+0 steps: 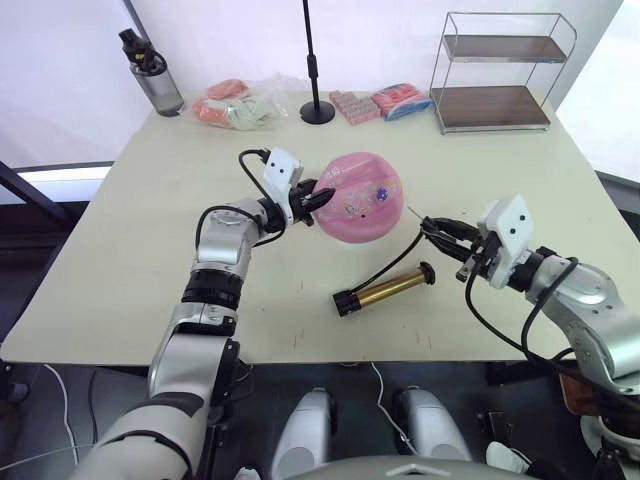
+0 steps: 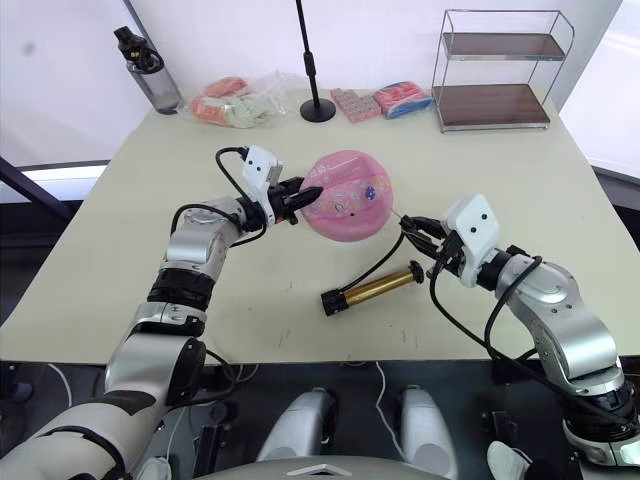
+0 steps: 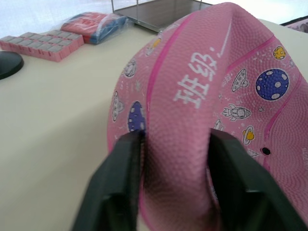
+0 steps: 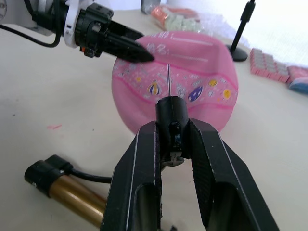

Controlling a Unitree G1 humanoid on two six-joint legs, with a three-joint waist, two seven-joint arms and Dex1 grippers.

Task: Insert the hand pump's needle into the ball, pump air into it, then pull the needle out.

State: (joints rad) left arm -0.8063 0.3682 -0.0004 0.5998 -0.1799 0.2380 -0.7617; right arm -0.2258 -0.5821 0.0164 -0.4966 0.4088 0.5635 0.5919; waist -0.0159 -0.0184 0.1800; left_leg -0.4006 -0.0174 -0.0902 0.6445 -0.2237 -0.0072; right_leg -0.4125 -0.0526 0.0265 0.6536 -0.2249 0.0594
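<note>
Left gripper (image 1: 322, 196) pinches a fold of the pink ball (image 1: 360, 197). Right gripper (image 4: 174, 144) squeezes the black fitting; its needle (image 4: 167, 79) points at the ball, not in.

Your left arm reaches forward over the table, elbow bent, its left gripper (image 1: 318, 197) pinching a fold of the ball (image 1: 362, 196). Your right arm bends inward, the right gripper (image 4: 174, 144) clamped on the black fitting (image 4: 171, 113) of the needle (image 4: 168, 79).
</note>
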